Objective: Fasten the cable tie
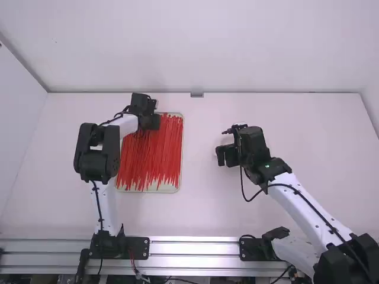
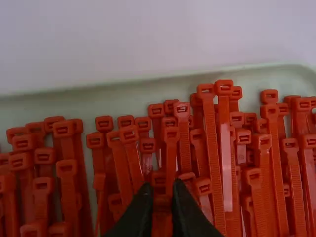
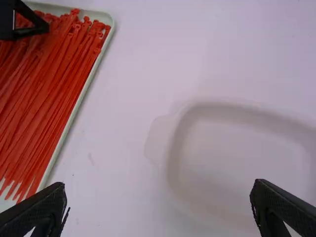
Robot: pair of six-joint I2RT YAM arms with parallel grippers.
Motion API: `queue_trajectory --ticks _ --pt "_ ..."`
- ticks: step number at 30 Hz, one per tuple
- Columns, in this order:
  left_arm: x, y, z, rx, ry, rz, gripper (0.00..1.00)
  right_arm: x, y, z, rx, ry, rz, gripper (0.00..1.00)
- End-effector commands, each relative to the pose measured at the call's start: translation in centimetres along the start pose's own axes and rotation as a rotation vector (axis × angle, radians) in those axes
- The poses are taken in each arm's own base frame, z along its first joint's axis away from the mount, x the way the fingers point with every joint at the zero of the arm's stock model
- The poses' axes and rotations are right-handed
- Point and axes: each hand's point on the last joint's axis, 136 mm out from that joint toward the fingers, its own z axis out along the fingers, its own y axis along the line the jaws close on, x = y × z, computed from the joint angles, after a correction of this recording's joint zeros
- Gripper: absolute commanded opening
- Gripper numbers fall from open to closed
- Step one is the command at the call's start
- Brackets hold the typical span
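Note:
A pale green tray (image 1: 180,155) left of the table's middle holds a pile of red cable ties (image 1: 151,157). My left gripper (image 1: 152,122) is down at the far end of the pile, over the ties' square heads (image 2: 217,98). In the left wrist view its fingertips (image 2: 140,212) stand nearly together with one red cable tie (image 2: 161,210) pinched between them. My right gripper (image 1: 226,147) hangs over a white dish on the table to the right of the tray. It is open, with its fingers (image 3: 39,207) far apart and nothing between them. The right wrist view takes in the tray rim (image 3: 81,94), the ties (image 3: 44,84) and the left gripper (image 3: 19,22).
White table (image 1: 284,118) spreads to the right of the tray and in front of it. A wall closes the back, with a small grey clip (image 1: 196,93) at its foot. A metal rail (image 1: 189,245) with both arm bases runs along the front edge.

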Motion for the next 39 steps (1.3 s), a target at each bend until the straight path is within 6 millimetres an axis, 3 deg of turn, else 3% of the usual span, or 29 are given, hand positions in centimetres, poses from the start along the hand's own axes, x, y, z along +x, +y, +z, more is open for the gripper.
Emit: queue_trajectory --ticks 1,8,12,18,21,22,23,26,28,30,31,34,39 --pt "1.6 -0.5 1.0 0.016 0.04 0.004 0.09 -1.4 0.5 -0.3 -0.01 -0.027 -0.006 0.99" --pt "0.9 -0.5 1.0 0.014 0.01 -0.03 0.03 -1.3 0.4 -0.3 -0.009 -0.026 -0.005 0.99" --pt "-0.6 -0.5 0.8 0.017 -0.038 -0.043 0.02 -1.3 0.3 -0.3 -0.007 -0.027 -0.003 0.99" --pt "-4.3 -1.4 -1.5 0.046 -0.111 -0.029 0.02 -1.4 0.4 -0.3 -0.009 -0.03 -0.003 0.99" --pt "-6.8 -1.8 -4.5 0.048 -0.176 -0.018 0.02 -1.4 0.4 -0.3 -0.009 -0.03 -0.005 0.99" --pt "-7.9 -2.1 -6.3 0.049 -0.205 -0.013 0.02 -1.4 0.4 -0.3 -0.009 -0.031 -0.004 0.99" --pt "-8.1 -2.2 -6.7 0.049 -0.211 -0.011 0.02 -1.4 0.4 -0.3 -0.009 -0.03 -0.004 0.99" --pt "-10.3 -2.9 -11.5 0.049 -0.279 0.01 0.02 -1.4 0.5 -0.3 -0.009 -0.03 -0.004 0.99" --pt "-10.9 -3.3 -13.7 0.048 -0.304 0.032 0.02 -1.5 0.4 -0.3 -0.009 -0.033 -0.004 0.99" --pt "-11.8 -3.7 -17.3 0.044 -0.344 0.038 0.02 -1.6 0.5 -0.3 -0.012 -0.037 -0.006 0.99" --pt "-11.8 -3.8 -17.5 0.044 -0.347 0.038 0.02 -1.6 0.5 -0.3 -0.012 -0.037 -0.006 0.99" --pt "-12.0 -4.5 -22.2 0.042 -0.381 0.066 0.02 -1.7 0.7 -0.3 -0.016 -0.044 -0.01 0.99" --pt "-11.4 -5.3 -26.7 0.04 -0.413 0.096 0.02 -1.7 0.8 -0.3 -0.019 -0.043 -0.01 0.99"
